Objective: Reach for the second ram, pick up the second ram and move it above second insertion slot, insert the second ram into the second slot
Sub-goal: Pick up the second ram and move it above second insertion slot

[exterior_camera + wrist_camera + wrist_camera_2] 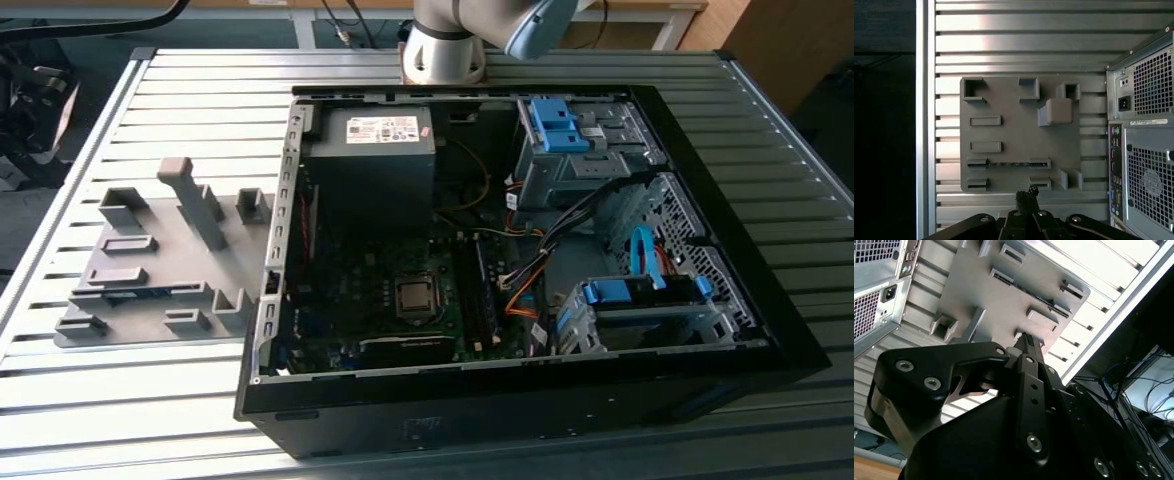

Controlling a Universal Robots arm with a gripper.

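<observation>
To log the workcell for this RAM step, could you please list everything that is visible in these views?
second ram: one, dark, on edge between two holders on the fixture plate.
fixture plate: one, grey, on the table at the exterior view's left of the computer case.
computer case: one, black, side open, on the table.
power supply: one, dark with a white label, inside the case.
motherboard: one, dark, on the case floor.
drive caddies: two, blue, inside the case at the exterior view's right.
table: one, silver, slatted.
arm: one, pale grey base at the table's far edge.
gripper: one, black, shut and empty, over the fixture plate's edge.
</observation>
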